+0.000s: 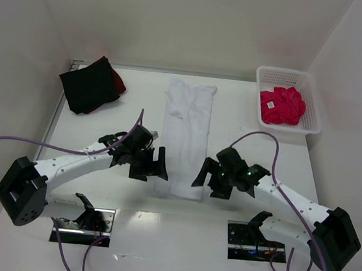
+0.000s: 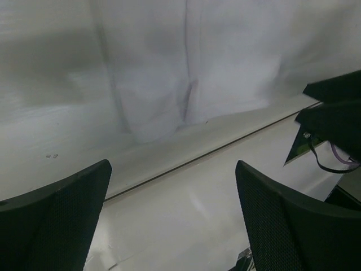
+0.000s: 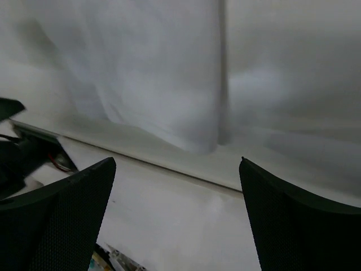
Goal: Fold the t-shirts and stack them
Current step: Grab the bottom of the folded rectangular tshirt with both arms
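The white t-shirt [image 1: 186, 136] lies folded into a long narrow strip down the middle of the table. Its near hem shows in the left wrist view [image 2: 169, 84] and in the right wrist view [image 3: 158, 73]. My left gripper [image 1: 153, 166] is open and empty beside the strip's near left corner. My right gripper [image 1: 208, 176] is open and empty beside its near right corner. The bright pink-red t-shirt [image 1: 282, 105] lies crumpled in the basket. The black t-shirt [image 1: 85, 85] lies folded at the far left on top of the dark red t-shirt [image 1: 115, 82].
The white plastic lattice basket [image 1: 311, 91] stands at the far right. White walls close in the table on the left, back and right. Two metal mounting plates [image 1: 248, 238] with cables sit at the near edge.
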### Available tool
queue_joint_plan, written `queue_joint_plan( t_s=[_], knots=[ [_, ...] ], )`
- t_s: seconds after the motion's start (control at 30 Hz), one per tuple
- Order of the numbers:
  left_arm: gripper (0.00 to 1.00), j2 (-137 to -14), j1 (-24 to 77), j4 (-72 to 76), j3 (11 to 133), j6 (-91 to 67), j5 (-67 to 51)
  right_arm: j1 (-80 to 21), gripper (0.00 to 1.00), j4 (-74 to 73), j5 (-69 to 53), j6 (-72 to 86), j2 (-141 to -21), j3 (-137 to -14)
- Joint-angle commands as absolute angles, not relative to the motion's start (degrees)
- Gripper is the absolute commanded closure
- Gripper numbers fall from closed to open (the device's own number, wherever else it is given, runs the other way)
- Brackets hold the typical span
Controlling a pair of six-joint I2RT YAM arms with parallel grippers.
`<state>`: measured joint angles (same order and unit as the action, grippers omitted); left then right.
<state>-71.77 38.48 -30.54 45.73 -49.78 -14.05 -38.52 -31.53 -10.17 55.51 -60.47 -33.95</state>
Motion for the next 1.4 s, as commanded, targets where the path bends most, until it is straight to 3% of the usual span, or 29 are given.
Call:
queue_joint_plan(
  t_s=[0.0, 0.33, 0.57, 0.7, 1.17, 1.37],
  knots=[
    [0.04, -74.9, 38.2, -28.2, 43.8, -50.4, -17.1, -43.3, 0.06, -31.5, -12.2, 62.5, -57.5, -28.8],
    [0.24, -81.9, 37.2, -24.2, 41.4, -47.6, -20.7, -43.3, 0.19, -27.1, -11.7, 67.1, -52.3, -22.5],
    [0.26, -83.9, 37.2, -23.0, 41.4, -47.2, -22.5, -43.3, 0.21, -23.1, -9.2, 65.1, -59.4, -23.9],
    [0.33, -85.5, 37.2, -22.5, 40.9, -46.6, -23.1, -43.3, 0.3, -21.8, -8.3, 64.8, -61.6, -23.9],
    [0.43, -89.7, 37.2, -22.0, 42.0, -44.2, -22.6, -43.3, 0.53, -18.5, -5.7, 63.7, -65.3, -25.6],
    [0.48, -89.9, 37.2, -23.6, 42.8, -43.7, -20.9, -43.3, 0.56, -15.5, -5.7, 62.9, -67.8, -26.1]
  ],
)
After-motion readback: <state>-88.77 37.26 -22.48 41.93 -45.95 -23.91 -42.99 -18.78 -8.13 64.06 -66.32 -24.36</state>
